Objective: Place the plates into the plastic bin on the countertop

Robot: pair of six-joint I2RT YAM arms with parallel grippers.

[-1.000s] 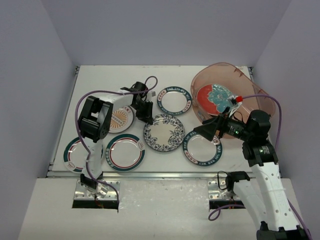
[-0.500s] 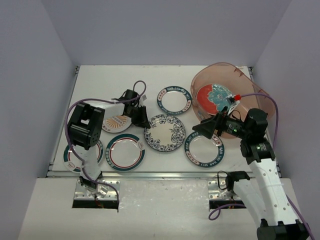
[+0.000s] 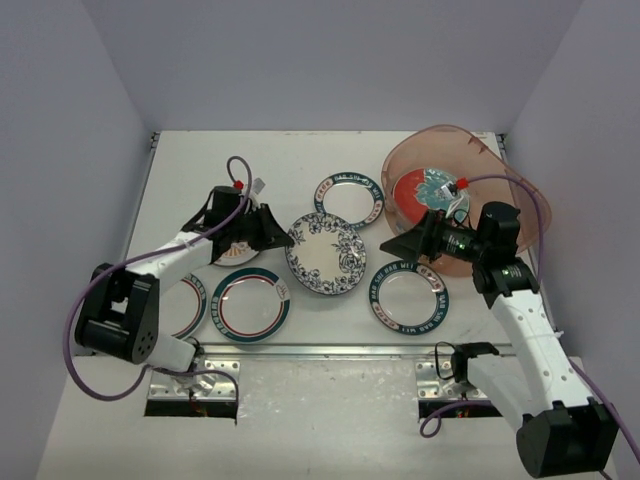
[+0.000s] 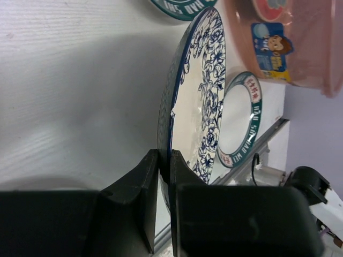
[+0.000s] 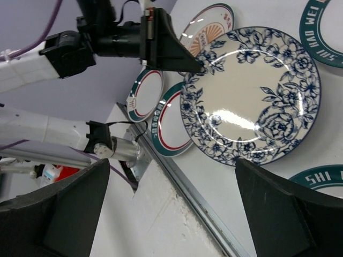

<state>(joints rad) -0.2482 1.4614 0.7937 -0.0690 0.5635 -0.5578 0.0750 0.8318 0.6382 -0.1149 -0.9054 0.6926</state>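
Left wrist view: left fingers (image 4: 136, 193) clenched on the rim of the blue floral plate (image 4: 201, 107).

Seen in the top external view, that plate is mid-table (image 3: 200, 160), gripped at its left edge. A teal-rimmed lettered plate (image 3: 349, 200) lies behind it and a second lettered plate (image 3: 408, 297) lies to its front right. Whether its far edge rests on the table I cannot tell. The right fingers (image 5: 59, 209) are spread wide with nothing between them, hovering just right of the plate and in front of the plastic bin (image 3: 480, 150). The bin stands at the table's far right, with a red-teal floral plate (image 3: 418, 192) inside. A red-ringed plate (image 3: 250, 304) lies near the front edge. An orange sunburst plate (image 5: 211, 29) is partly hidden by the left arm.
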